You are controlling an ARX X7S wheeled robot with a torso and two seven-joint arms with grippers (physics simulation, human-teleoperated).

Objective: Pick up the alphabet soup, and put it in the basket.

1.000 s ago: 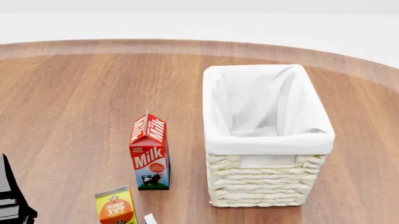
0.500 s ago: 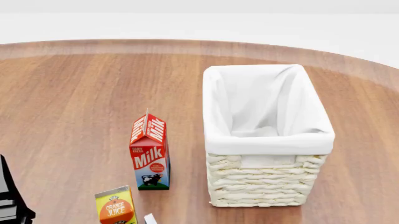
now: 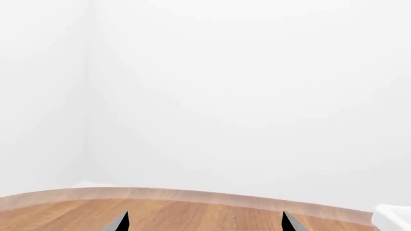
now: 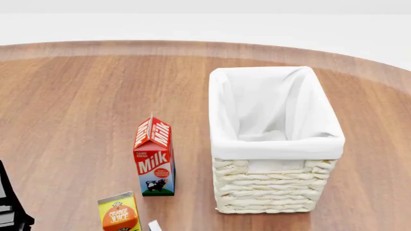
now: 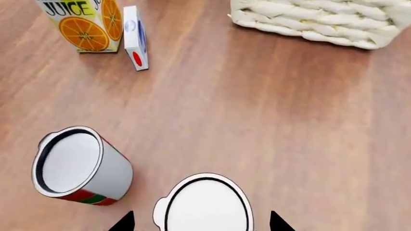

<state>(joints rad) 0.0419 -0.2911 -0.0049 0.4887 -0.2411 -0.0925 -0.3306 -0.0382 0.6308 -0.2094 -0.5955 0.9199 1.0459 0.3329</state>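
A milk carton [image 4: 154,159] and an orange juice carton [image 4: 119,212] were stood upright on the wooden surface [image 4: 77,110]; a red-and-green can [image 5: 80,166] was seen nearby.

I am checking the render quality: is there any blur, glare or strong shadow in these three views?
Head view: sharp, even light; the milk carton and the basket cast only faint, soft shadows on the table. Right wrist view: sharp, no glare on the two can tops, soft shadow under the basket. Left wrist view: mostly a flat, featureless white background, nothing blurred.
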